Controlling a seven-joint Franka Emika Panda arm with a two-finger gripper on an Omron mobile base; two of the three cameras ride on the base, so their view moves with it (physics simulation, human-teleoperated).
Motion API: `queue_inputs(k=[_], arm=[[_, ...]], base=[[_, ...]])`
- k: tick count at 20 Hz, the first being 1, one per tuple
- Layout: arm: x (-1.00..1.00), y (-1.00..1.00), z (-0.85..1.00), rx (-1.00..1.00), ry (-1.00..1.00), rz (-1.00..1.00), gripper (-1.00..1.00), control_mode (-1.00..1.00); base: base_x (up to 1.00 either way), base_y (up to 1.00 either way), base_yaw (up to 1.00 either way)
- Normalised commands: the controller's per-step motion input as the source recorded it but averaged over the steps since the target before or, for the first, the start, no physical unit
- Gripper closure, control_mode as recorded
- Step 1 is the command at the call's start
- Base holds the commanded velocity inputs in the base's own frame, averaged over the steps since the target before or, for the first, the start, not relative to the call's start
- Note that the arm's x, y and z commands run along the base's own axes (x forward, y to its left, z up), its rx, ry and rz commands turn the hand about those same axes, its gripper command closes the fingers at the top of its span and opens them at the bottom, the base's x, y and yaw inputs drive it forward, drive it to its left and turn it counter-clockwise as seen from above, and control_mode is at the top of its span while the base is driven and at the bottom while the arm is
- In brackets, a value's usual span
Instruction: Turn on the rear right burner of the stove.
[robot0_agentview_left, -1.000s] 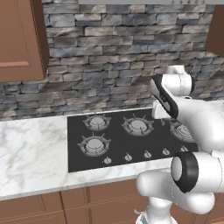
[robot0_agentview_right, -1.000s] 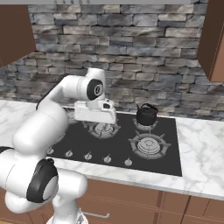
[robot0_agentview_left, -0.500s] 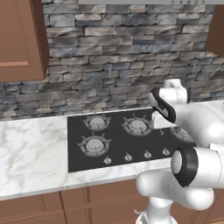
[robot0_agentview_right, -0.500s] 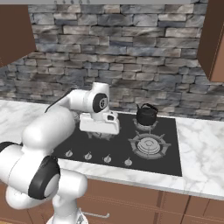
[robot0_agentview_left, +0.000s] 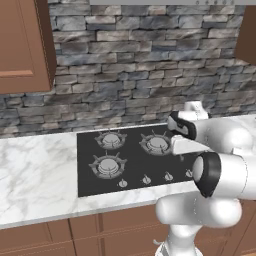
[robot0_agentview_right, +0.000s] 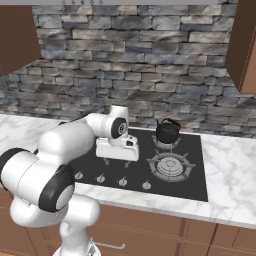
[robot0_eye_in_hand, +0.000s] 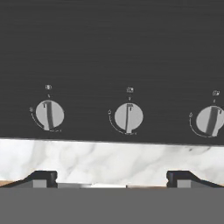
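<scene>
The stove (robot0_agentview_right: 194, 183) is a black glass cooktop with grated gas burners, set into a marble counter. Its glass (robot0_eye_in_hand: 112, 43) takes up the upper part of the hand view, above three grey knobs: left (robot0_eye_in_hand: 49, 115), middle (robot0_eye_in_hand: 128, 117) and right (robot0_eye_in_hand: 210, 120), each pointer near upright. My gripper (robot0_eye_in_hand: 111, 178) is open, its fingertips (robot0_eye_in_hand: 41, 177) wide apart over the counter's front strip, nothing between them. From the right base view the gripper (robot0_agentview_right: 119, 157) hangs low over the stove's middle, just behind the knob row (robot0_agentview_right: 123, 181). A black kettle (robot0_agentview_right: 167, 131) covers the rear right burner.
The front right burner (robot0_agentview_right: 170, 165) is bare. On the left stand the rear left burner (robot0_agentview_left: 111, 140) and the front left burner (robot0_agentview_left: 106, 166). A stone wall rises behind, with wooden cabinets (robot0_agentview_left: 22, 45) at both upper corners. White marble counter (robot0_agentview_left: 35, 175) flanks the stove.
My hand has come down and forward from above the burners to just over the stove's middle near the knob row. The kettle and knobs look unchanged.
</scene>
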Motion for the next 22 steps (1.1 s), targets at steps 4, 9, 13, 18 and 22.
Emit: queue_inputs(k=[4,9,13,18,22], arm=[[0.00,-0.12,-0.40,0.00,0.00,0.00,-1.00,-1.00],[0.00,-0.13,-0.40,0.00,0.01,0.00,-1.00,-1.00],[0.00,-0.01,-0.40,0.00,0.00,0.00,-1.00,-1.00],[0.00,0.00,-0.28,0.00,0.00,0.00,-1.00,-1.00],[0.00,0.00,-0.20,0.00,0.00,0.00,-1.00,-1.00]], base=[[0.00,0.00,0.00],[0.00,0.00,0.00],[0.00,0.00,0.00],[0.00,0.00,0.00],[0.00,0.00,0.00]])
